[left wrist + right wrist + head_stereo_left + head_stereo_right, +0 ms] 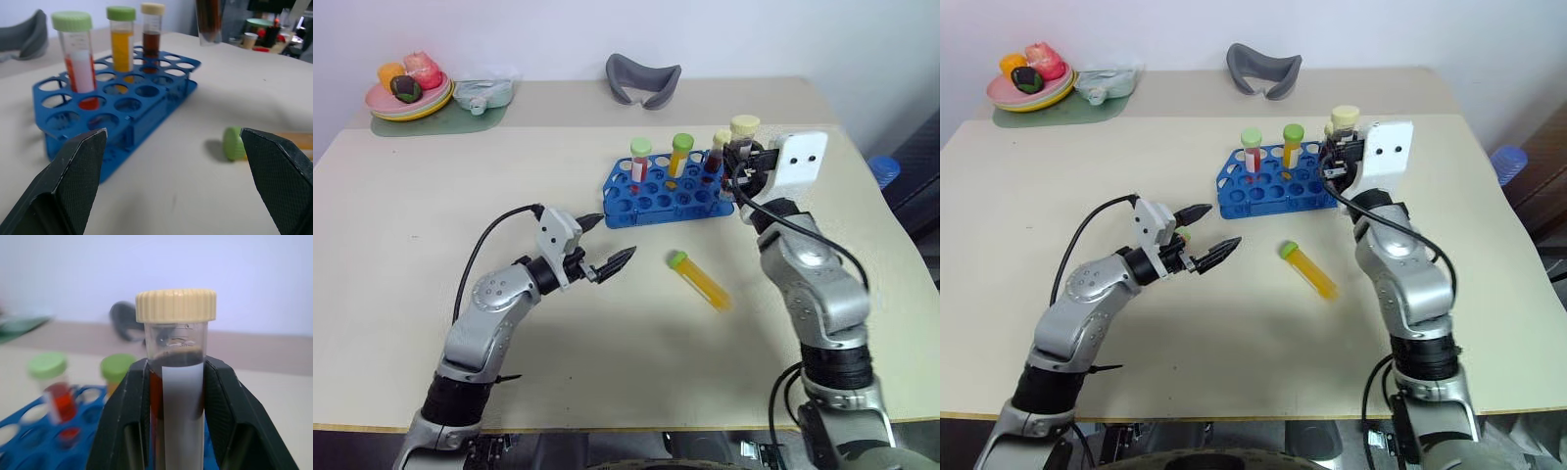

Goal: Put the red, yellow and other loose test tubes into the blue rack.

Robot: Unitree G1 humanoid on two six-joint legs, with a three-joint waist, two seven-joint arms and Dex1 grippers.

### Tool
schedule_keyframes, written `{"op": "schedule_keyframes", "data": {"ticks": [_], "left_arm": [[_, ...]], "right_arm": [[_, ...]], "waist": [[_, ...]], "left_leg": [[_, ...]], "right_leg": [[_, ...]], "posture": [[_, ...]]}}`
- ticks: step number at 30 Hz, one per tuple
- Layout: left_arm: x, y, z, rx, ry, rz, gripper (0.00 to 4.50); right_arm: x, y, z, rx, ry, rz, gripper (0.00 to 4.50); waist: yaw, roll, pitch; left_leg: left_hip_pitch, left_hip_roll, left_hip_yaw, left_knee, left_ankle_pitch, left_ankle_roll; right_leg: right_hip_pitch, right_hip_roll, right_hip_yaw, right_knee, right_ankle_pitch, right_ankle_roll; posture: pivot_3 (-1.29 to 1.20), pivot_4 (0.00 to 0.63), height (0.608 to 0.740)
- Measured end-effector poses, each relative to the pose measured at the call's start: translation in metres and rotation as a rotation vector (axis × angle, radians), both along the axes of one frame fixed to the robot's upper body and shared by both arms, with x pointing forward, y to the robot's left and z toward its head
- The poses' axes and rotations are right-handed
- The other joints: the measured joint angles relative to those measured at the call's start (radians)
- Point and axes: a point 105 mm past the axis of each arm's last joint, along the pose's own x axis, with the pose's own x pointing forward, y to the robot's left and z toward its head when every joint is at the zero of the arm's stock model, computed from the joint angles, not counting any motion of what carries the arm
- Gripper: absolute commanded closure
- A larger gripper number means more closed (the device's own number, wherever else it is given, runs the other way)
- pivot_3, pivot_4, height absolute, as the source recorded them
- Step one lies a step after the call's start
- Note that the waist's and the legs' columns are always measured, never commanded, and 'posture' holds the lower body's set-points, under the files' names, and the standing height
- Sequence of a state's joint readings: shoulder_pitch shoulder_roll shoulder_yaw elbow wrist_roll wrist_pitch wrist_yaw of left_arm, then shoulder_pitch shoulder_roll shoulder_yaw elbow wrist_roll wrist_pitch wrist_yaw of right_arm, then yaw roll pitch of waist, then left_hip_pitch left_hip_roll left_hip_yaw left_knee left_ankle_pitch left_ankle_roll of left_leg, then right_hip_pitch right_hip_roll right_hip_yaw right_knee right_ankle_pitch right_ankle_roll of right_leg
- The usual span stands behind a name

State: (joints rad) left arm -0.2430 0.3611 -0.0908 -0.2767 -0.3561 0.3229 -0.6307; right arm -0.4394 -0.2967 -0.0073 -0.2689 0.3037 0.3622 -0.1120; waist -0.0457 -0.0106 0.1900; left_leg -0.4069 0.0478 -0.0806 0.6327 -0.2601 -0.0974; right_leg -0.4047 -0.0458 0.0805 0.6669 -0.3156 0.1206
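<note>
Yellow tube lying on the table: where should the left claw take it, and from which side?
Grip the yellow tube mid-body, just behind its green cap, coming from above with jaws across its length. It lies flat, cap toward the blue rack, so the round sides are free. The left claw is open and nearest the cap end.

wall (pixel 607 29): plain white | table (pixel 411 323): beige (two joined tops) | light: even

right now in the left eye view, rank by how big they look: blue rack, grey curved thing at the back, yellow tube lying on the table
1. blue rack, clearly the largest.
2. grey curved thing, though it sits farther from the camera, so it may be bigger than it looks.
3. yellow tube lying on the table, smallest.
</note>
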Motion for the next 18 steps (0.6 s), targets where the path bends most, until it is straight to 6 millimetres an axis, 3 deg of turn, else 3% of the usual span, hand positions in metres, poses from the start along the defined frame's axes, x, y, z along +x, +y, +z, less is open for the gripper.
{"op": "schedule_keyframes", "data": {"ticks": [10, 18], "left_arm": [[-0.017, -0.016, 0.018, -0.042, -0.029, -0.076, 0.0], [-0.02, -0.018, 0.016, -0.038, -0.006, -0.084, 0.0]], "right_arm": [[0.024, -0.003, -0.025, 0.003, -0.052, -0.041, 3.35], [0.036, -0.006, -0.037, 0.026, -0.042, -0.057, 3.35]], "waist": [[-0.001, 0.0, 0.0], [0.0, 0.001, 0.0]], "left_leg": [[0.0, 0.0, 0.0, 0.0, 0.001, -0.001], [0.001, 0.0, 0.0, 0.0, 0.001, -0.001]], "right_leg": [[0.0, 0.0, 0.0, 0.001, 0.0, 0.0], [0.0, 0.0, 0.0, 0.001, 0.0, 0.0]], "posture": [[0.0, 0.15, 0.74], [0.0, 0.15, 0.74]]}}
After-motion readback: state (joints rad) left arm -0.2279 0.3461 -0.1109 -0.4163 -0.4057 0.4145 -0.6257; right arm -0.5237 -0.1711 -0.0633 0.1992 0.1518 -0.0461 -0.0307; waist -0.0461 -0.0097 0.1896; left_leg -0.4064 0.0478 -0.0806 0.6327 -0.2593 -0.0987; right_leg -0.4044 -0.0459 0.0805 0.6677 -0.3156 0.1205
